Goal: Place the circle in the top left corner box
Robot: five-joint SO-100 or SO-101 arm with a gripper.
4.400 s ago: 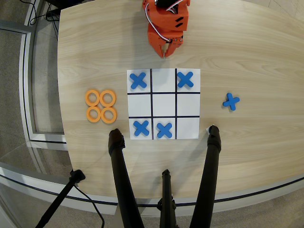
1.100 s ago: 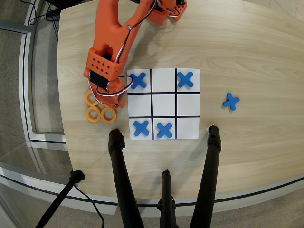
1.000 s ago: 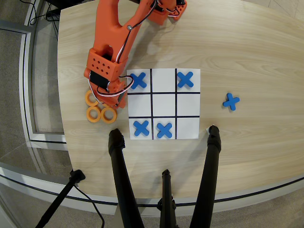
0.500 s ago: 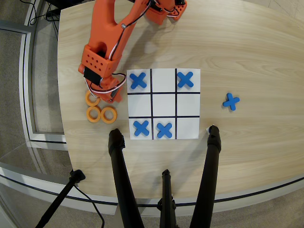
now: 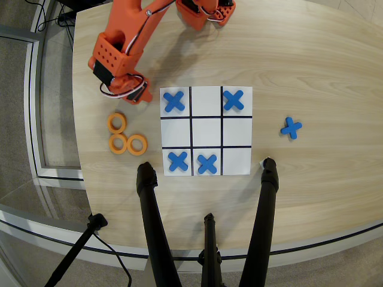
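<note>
Overhead view: pincer (image 5: 136, 97) part open, visible at end of arm; three rings (image 5: 126, 136) lay below it; bare corner box (image 5: 237, 160) unfilled, far.

A light wood-grain table (image 5: 311, 54) with a curved dark edge fills most of the overhead view. Below and to the left lies grey carpeted floor (image 5: 18, 251), crossed by pale metal floor rails (image 5: 37, 119). Three black tripod legs (image 5: 152, 227) rise from the lower edge over the table. Black cables (image 5: 45, 18) trail at the upper left. Lighting is even and soft
</note>
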